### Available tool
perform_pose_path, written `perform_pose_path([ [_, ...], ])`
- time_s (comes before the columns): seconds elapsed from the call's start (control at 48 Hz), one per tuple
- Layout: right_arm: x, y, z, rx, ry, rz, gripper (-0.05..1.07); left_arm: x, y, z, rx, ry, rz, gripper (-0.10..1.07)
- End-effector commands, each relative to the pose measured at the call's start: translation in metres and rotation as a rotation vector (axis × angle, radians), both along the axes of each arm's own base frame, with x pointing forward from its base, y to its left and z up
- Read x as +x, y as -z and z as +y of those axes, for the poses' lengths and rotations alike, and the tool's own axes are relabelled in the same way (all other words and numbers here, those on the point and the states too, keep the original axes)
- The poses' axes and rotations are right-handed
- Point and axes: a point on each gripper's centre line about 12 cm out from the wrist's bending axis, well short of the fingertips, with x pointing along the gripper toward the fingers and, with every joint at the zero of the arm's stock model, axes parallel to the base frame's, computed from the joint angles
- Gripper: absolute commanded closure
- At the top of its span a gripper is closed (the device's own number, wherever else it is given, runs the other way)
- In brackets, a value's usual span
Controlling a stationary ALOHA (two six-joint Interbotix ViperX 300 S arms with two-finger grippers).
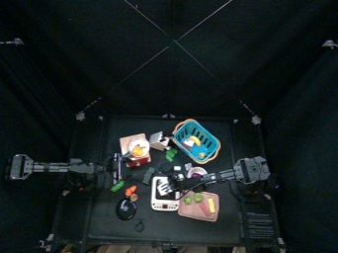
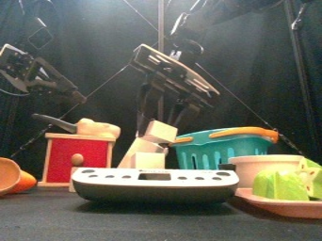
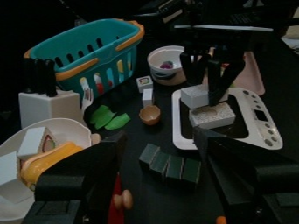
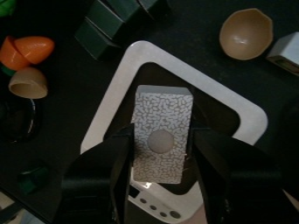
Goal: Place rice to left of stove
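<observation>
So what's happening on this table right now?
The right gripper holds a speckled grey block above the white scale, jaws closed on either side of it. The left gripper waits off to the side, open. A blue basket sits further back.

- The right arm reaches in from the right, its gripper point(image 4: 160, 166) pointing down, jaws closed on a block.
- The left arm rests at the table's left side, its gripper point(image 3: 158, 188) raised, jaws apart.
</observation>
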Motion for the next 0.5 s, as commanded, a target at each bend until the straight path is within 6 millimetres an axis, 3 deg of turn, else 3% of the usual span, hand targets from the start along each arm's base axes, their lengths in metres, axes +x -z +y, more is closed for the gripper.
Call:
perform_pose_path([
  [0.0, 0.002, -0.031, 0.001, 0.012, -0.008, -0.093, 0.34, 0.002, -0.005, 0.001, 0.004, -0.002, -0.017, 0.02],
  [0.312, 0.051, -0.023, 0.017, 0.087, -0.080, -0.304, 0.34, 0.002, -0.004, 0.001, 0.001, -0.003, -0.014, 0.02],
  [0.479, 0.076, -0.013, 0.033, 0.102, -0.109, -0.334, 0.34, 0.002, -0.004, 0.001, 0.001, -0.003, -0.014, 0.02],
])
